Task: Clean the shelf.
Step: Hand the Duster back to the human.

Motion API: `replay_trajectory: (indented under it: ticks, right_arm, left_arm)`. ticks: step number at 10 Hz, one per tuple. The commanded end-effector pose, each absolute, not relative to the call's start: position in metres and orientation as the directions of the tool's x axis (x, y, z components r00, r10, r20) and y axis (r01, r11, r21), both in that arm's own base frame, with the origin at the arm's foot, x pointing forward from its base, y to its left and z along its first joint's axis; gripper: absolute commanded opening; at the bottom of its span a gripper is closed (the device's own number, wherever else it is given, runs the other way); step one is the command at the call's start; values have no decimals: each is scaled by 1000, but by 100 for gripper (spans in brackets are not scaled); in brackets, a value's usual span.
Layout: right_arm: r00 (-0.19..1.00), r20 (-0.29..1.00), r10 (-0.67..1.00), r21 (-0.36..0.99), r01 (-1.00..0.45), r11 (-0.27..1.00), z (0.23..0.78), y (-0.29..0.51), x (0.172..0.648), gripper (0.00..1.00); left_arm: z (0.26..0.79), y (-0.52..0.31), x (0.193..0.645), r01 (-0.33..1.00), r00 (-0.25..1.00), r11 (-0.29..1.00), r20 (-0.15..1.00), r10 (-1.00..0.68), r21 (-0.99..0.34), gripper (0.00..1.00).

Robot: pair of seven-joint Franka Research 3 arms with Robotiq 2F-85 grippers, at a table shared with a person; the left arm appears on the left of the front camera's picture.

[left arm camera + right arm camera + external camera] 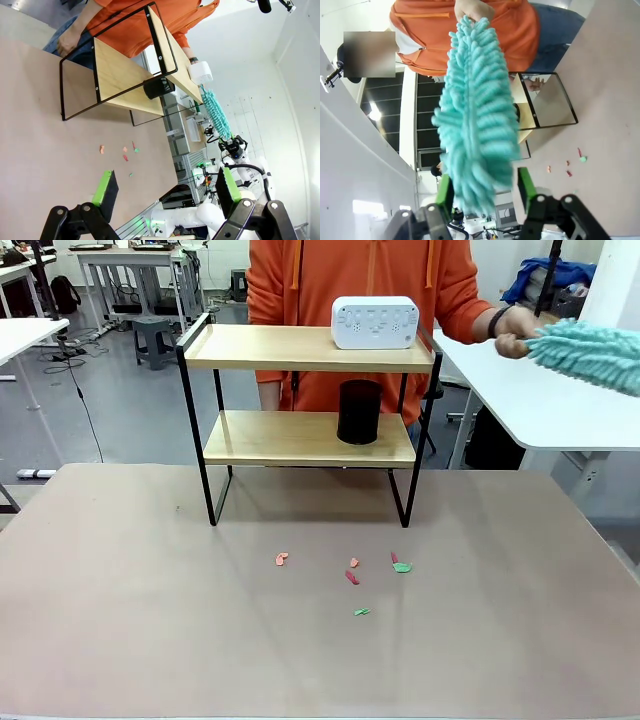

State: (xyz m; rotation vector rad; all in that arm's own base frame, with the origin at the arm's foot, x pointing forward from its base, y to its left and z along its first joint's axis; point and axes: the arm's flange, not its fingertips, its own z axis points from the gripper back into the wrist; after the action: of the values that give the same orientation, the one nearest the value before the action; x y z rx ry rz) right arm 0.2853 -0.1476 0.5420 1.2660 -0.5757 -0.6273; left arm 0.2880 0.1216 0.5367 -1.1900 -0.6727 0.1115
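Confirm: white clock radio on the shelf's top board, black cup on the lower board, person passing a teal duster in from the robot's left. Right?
One thing is off: the teal duster comes in from the robot's right, not its left, held in the person's hand, as the front view shows. The rest stands: the white clock radio sits on the top board of the shelf and the black cup on the lower board.

The small two-tier shelf (309, 348) has pale, smooth wooden boards in thin matt black metal. The teal duster (476, 117) is shaggy cloth. The brownish worktop (150, 620) looks matt.
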Motion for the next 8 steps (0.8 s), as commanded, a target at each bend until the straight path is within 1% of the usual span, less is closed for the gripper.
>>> replay_trajectory:
  ticks: [1,3,5,6,7,8]
  right_arm:
    - [728,59,-683,977,99,189,538,-138,279,100]
    - [765,82,-639,978,63,201,541,-128,277,100]
    - [829,106,-550,971,34,237,541,-100,289,100]
    - [870,110,-481,968,15,249,537,-78,301,100]
    - [916,108,-387,968,-9,249,530,-51,318,100]
    - [949,111,-295,969,-37,244,523,-20,334,100]
  left_arm:
    - [537,121,286,249,803,398,417,425,-883,100]
    - [537,121,286,249,803,398,417,425,-883,100]
    - [537,122,288,262,802,391,424,421,-882,100]
    - [529,99,300,223,863,308,335,379,-925,100]
    - [511,72,313,208,919,332,300,255,-920,100]
    - [496,45,320,184,968,276,223,117,-943,100]
